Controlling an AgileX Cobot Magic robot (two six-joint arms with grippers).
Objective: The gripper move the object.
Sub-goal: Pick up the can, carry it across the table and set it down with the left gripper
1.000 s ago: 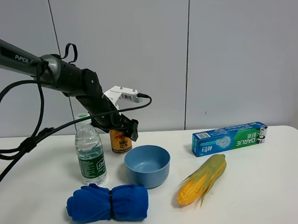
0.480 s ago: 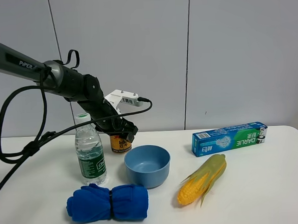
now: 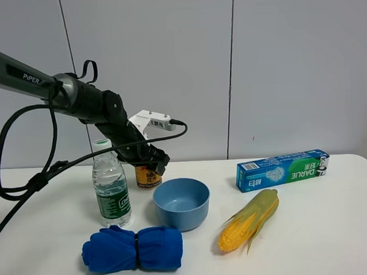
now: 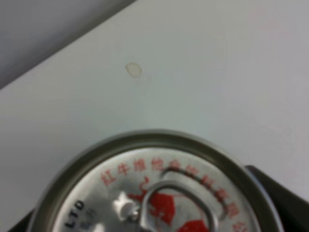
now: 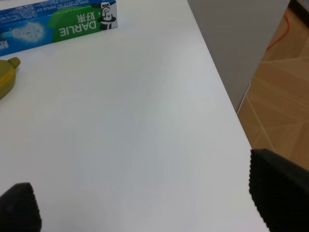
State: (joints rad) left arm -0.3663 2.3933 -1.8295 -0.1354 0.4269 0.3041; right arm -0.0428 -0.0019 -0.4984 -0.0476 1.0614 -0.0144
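The gold can point(image 3: 147, 177) with red characters stands on the white table behind the blue bowl. Its silver pull-tab top point(image 4: 154, 193) fills the lower part of the left wrist view. My left gripper point(image 3: 151, 163) is down over the can. A black finger point(image 4: 273, 193) lies against the can's rim on one side, and a second shows at the other side. The gripper looks closed on the can, which still rests on the table. My right gripper point(image 5: 149, 203) is open and empty over bare table near the right edge. It is out of the high view.
A clear water bottle point(image 3: 110, 189) with a green label stands just left of the can. A blue bowl point(image 3: 181, 203) sits in front of it. A rolled blue cloth point(image 3: 133, 249), a corn cob point(image 3: 249, 219) and a toothpaste box point(image 3: 282, 169) lie nearby. The table's right edge point(image 5: 227, 111) drops to the floor.
The left gripper has gone from open to closed, with its fingers still at the can's top. It has barely moved in the last half second.
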